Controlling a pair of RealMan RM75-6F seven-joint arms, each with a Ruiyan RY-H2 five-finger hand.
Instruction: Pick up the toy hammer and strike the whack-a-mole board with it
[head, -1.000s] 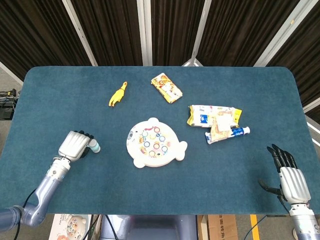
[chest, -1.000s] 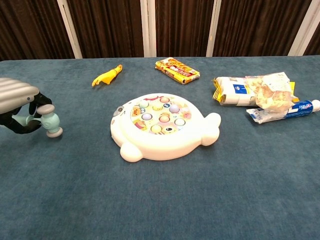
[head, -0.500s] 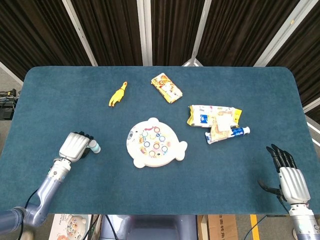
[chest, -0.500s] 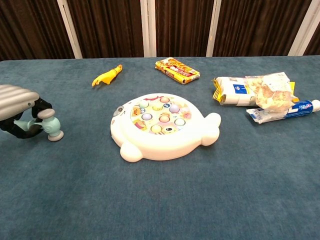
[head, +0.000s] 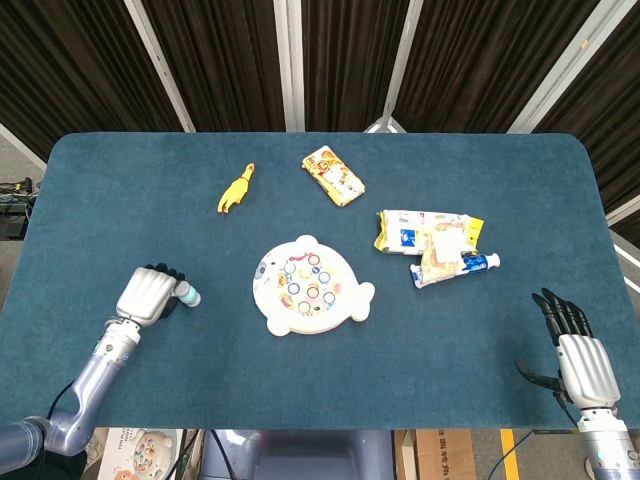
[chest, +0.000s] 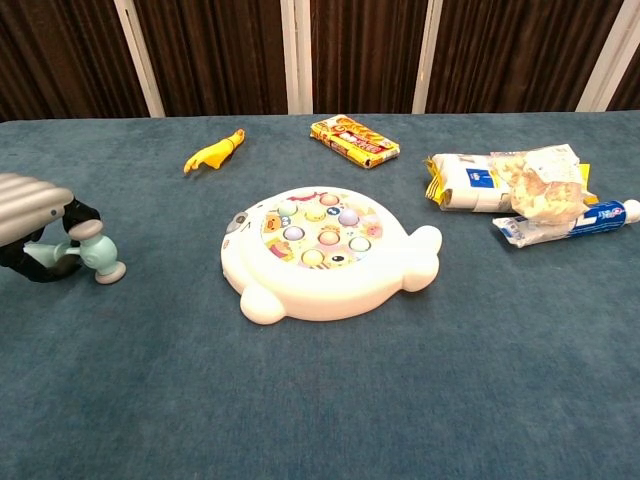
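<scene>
The toy hammer (chest: 95, 258) is pale teal with pale pinkish end caps and lies low over the blue cloth at the left. My left hand (head: 147, 295) curls its fingers (chest: 75, 214) round the handle, so only the hammer head (head: 188, 296) sticks out. The white whack-a-mole board (head: 308, 286) with coloured buttons sits mid-table, to the right of the hammer; its rim (chest: 330, 296) shows in the chest view. My right hand (head: 578, 350) hovers above the near right table edge with fingers spread and nothing in it.
A yellow rubber chicken (head: 235, 189) and an orange snack pack (head: 333, 176) lie behind the board. Snack bags (head: 425, 232) and a toothpaste tube (head: 470, 264) lie to the board's right. Dark curtains stand behind the table.
My left hand with the hammer has sunk slightly and drawn a little to the left and toward me. The right hand has not moved.
</scene>
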